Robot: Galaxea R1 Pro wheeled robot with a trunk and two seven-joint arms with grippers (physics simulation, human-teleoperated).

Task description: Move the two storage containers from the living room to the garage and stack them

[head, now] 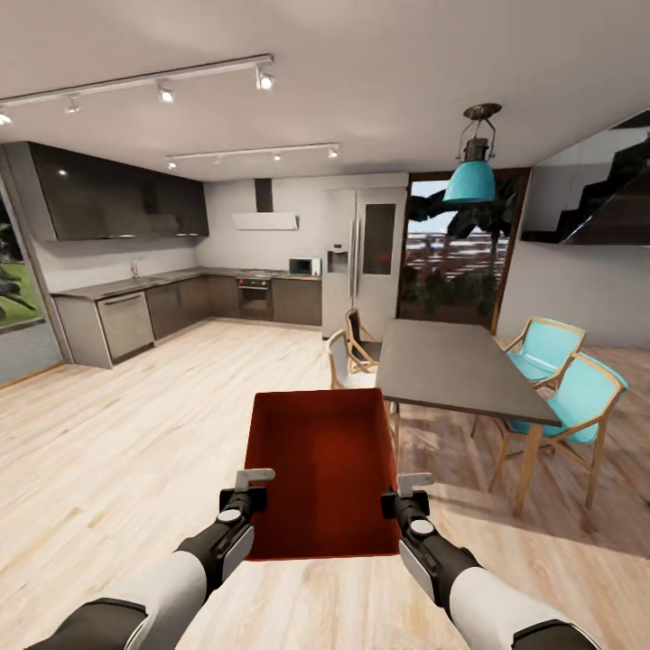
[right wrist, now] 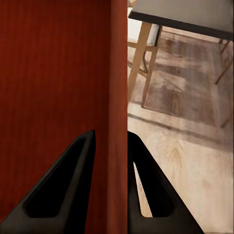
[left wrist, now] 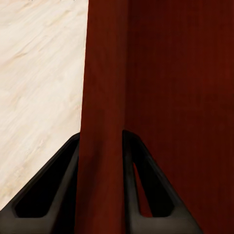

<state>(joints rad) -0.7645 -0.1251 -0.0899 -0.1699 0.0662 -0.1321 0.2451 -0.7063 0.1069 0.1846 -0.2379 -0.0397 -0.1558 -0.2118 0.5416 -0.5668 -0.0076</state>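
My worry is the dining table (head: 460,366) close ahead on my right: turning carelessly could clip it and wrench the thin walls loose. I carry 1 storage container (head: 322,474) between both arms, left gripper (head: 250,487) clamped on its left wall, right gripper (head: 408,496) clamped on its right wall, above the plank floor (head: 117,451)

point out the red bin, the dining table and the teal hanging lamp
storage container (head: 323,469), head view, on its inner bottom.
dining table (head: 447,366), head view, on the grey tabletop.
teal hanging lamp (head: 470,182), head view, on the shade.
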